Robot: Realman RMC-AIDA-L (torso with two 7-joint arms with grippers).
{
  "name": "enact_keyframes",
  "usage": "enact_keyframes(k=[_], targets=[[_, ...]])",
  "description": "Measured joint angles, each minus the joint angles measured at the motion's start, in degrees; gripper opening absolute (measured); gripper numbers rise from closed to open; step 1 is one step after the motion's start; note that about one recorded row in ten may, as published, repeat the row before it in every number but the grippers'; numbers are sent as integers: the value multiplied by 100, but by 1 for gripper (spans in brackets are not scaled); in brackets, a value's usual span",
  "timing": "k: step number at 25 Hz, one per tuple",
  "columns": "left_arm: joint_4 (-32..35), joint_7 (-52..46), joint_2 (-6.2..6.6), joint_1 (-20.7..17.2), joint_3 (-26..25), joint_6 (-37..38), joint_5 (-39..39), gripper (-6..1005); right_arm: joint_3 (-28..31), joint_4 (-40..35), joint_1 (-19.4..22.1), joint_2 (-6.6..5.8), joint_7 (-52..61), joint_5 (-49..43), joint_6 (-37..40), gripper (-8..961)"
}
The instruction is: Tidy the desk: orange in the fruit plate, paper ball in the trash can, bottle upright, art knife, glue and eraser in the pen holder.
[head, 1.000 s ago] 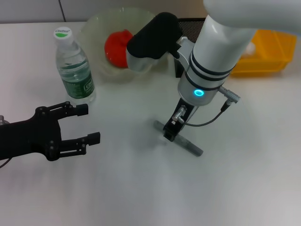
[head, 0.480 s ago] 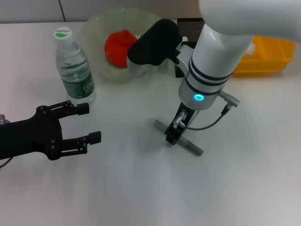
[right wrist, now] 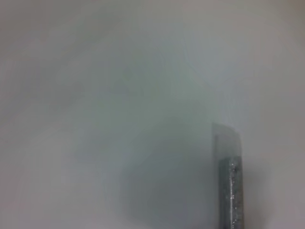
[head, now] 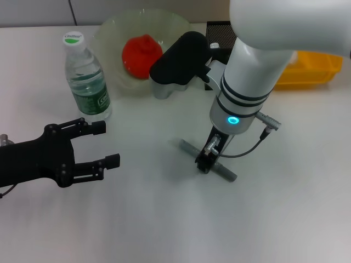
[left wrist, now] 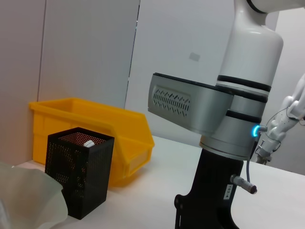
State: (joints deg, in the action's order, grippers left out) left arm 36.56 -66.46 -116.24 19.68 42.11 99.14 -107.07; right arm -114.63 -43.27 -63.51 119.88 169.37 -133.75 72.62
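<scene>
Mid-desk, right gripper [head: 204, 162] straddles slim grey art knife [head: 224, 172]; jaw state unclear. Light, stiff, slippery: grip mid-body. Left gripper [head: 104, 143] spread apart, idle.

Head view looks steeply down on desk [head: 164, 219]; left wrist low, sideways; right wrist close above desk.

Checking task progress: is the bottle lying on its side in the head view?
No, the bottle stands upright on the desk with its white cap on top, beside the fruit plate.
</scene>
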Motion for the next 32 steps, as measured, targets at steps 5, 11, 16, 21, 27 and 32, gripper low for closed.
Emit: enact_keyframes(k=[5,11,16,21,27,32], targets=[[0,4,-3,0,-2,0,-3,815,-14,-37,13,0,0,14,63,244],[0,1,-4,-24,-2,0,-7,815,73,-263,124,-4,-1,-17,169,151],[0,3,-3,-52,-2,0,-3,814,949,-1116,525,-41,-17,-779,632,143],[0,4,-1,-60,-2,0,15,815,2058,-2570,1202,-50,-120,-1569,1031,142],[0,-40,-5,-62,-12,0,29,815,2887,-3829,1851,-67,-562,-1739,801,141],[-12,-42,-11,-47,-108,0,36,814,2984,-4253,2480,-66,-1006,-1731,-273,141]])
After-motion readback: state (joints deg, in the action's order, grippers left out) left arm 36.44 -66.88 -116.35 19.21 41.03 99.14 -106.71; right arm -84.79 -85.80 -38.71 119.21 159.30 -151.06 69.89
